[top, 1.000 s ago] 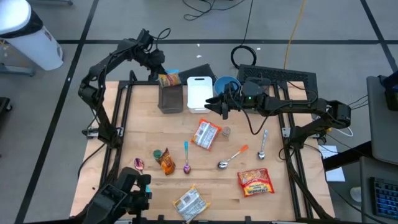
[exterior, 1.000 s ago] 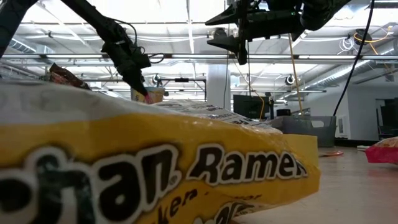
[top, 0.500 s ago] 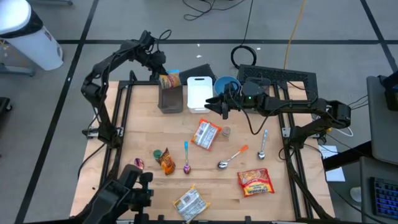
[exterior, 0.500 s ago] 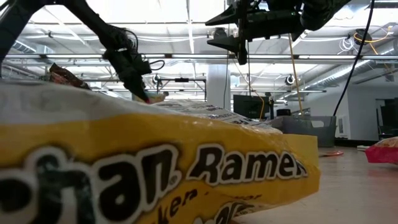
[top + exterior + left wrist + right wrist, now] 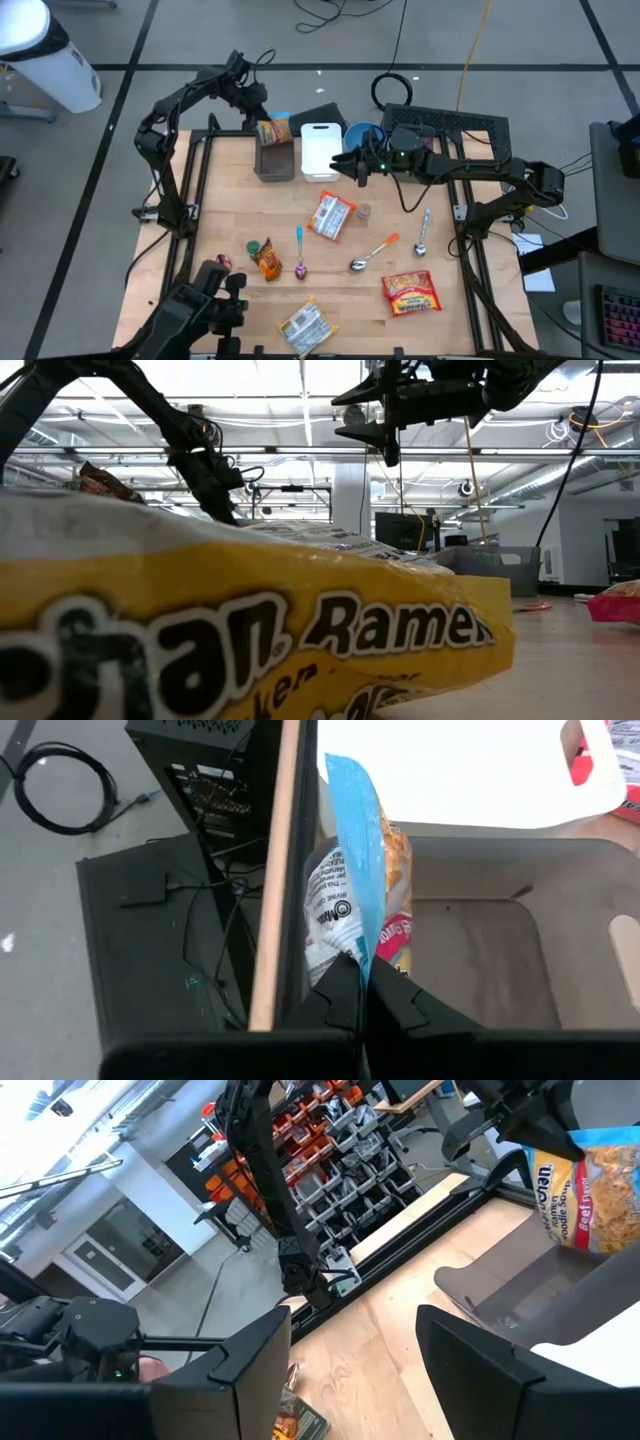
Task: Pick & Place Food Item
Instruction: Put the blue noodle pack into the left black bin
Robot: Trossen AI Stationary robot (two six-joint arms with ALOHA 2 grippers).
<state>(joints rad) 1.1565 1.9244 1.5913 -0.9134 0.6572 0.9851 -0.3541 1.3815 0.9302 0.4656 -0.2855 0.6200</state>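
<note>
A noodle packet (image 5: 272, 128) with a blue sealed edge (image 5: 352, 850) hangs over the far end of a grey bin (image 5: 275, 158) at the table's far left. My left gripper (image 5: 262, 115) is shut on it, coming in from the far-left corner. In the low view the left gripper (image 5: 215, 495) shows, but a big ramen packet in the foreground hides the held packet. My right gripper (image 5: 357, 168) hovers open and level above the table beside the white bin, holding nothing; its wrist view shows the packet (image 5: 590, 1190) ahead of it. My left gripper pinches the packet's blue sealed edge (image 5: 358, 952) between its two shut fingers, at the end nearest the wrist. The fingers slant downward from the table's far-left side. The packet hangs on beyond the fingertips, edge-on and clear above the bin's floor (image 5: 480, 950).
A blue bowl (image 5: 365, 135) stands beside the white bin. Ramen packets (image 5: 332, 215) (image 5: 410, 292) (image 5: 305, 325), an orange packet (image 5: 268, 258), several spoons (image 5: 372, 252) and a small can (image 5: 363, 211) lie across the table's middle and near side.
My left gripper has sunk toward the grey bin with the noodle packet still held; in the low view the packet has dropped out of sight behind the foreground ramen packet.
</note>
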